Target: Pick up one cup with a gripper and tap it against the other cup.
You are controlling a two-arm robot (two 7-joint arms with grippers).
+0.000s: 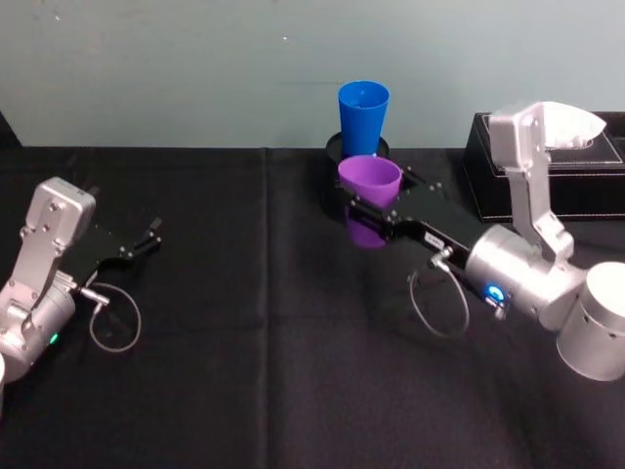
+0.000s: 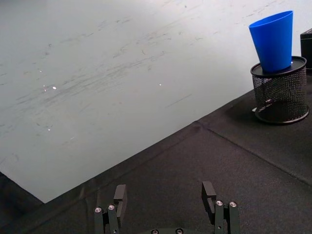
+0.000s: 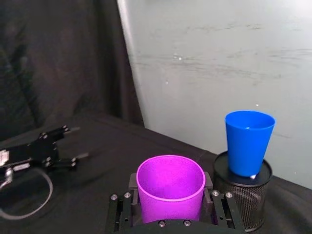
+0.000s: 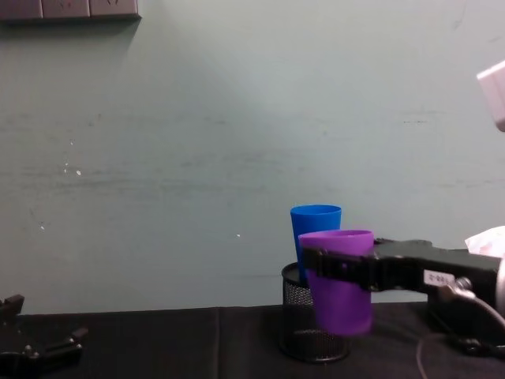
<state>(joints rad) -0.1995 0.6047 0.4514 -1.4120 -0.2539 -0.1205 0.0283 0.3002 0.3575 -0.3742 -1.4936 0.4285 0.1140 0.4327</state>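
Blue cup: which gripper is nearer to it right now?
Right. The right gripper, holding the purple cup, is just in front of the blue cup; the left gripper is far off to its left.

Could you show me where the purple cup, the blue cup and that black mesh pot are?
purple cup [image 1: 369, 191]: head view, front wall below the rim.
blue cup [image 1: 363, 122]: head view, middle of its side wall.
black mesh pot [image 3: 246, 202]: right wrist view, mesh wall under the blue cup.
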